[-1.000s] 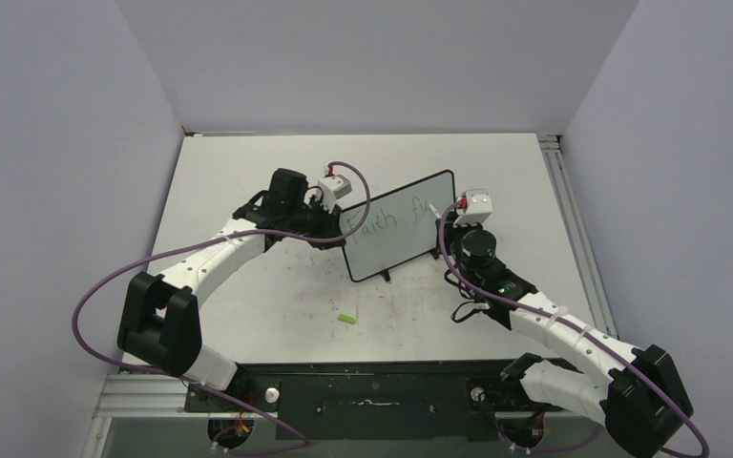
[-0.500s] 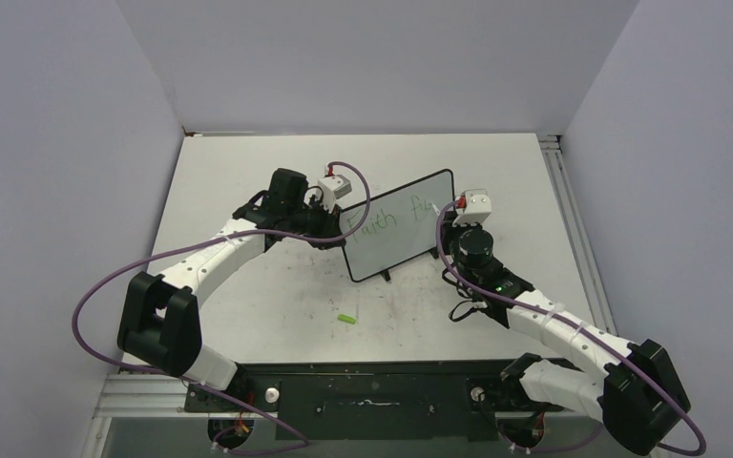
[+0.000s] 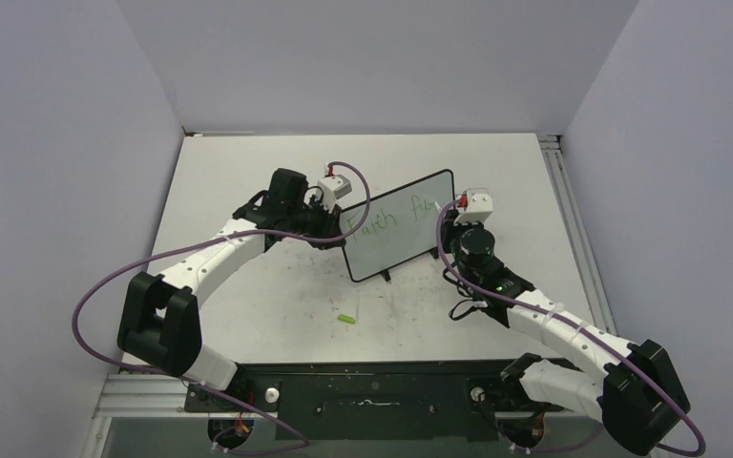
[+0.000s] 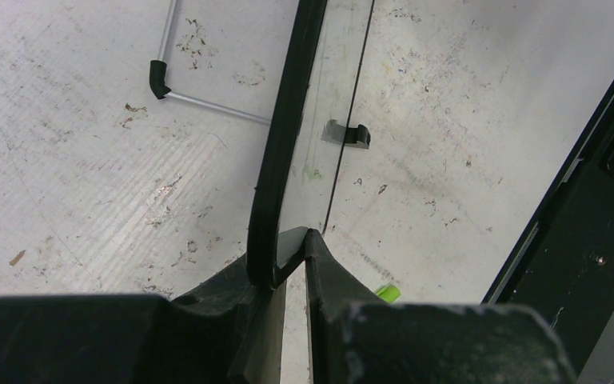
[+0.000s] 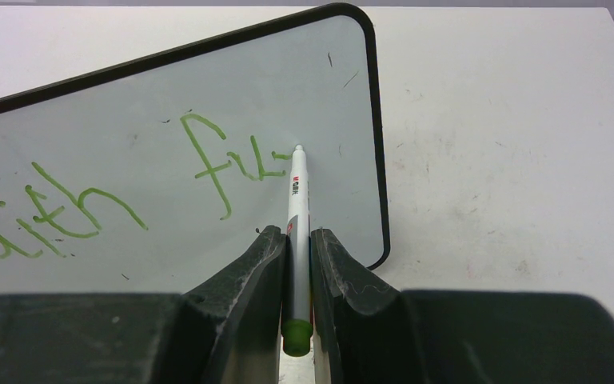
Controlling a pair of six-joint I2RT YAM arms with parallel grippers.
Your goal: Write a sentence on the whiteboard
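The whiteboard (image 3: 393, 243) stands tilted on the table, black-framed; it also shows in the right wrist view (image 5: 168, 88) and edge-on in the left wrist view (image 4: 284, 144). The sentence (image 5: 88, 200) in green reads "Faith fu" with a started stroke; it shows in the top view (image 3: 391, 218). My right gripper (image 5: 297, 240) is shut on a white marker (image 5: 297, 208) with a green end, its tip touching the board right of "fu". In the top view it sits at the board's right edge (image 3: 450, 216). My left gripper (image 4: 288, 244) is shut on the whiteboard's left edge, seen in the top view too (image 3: 336, 227).
A small green marker cap (image 3: 346, 319) lies on the scuffed white tabletop in front of the board; it also shows in the left wrist view (image 4: 387, 294). The board's wire stand (image 4: 177, 76) and black foot (image 4: 350, 134) rest on the table. A black rail (image 4: 600, 192) runs along the near edge.
The right gripper with the marker has shifted slightly up and right along the board, adding to the green stroke after "f". The left arm and board have not moved.
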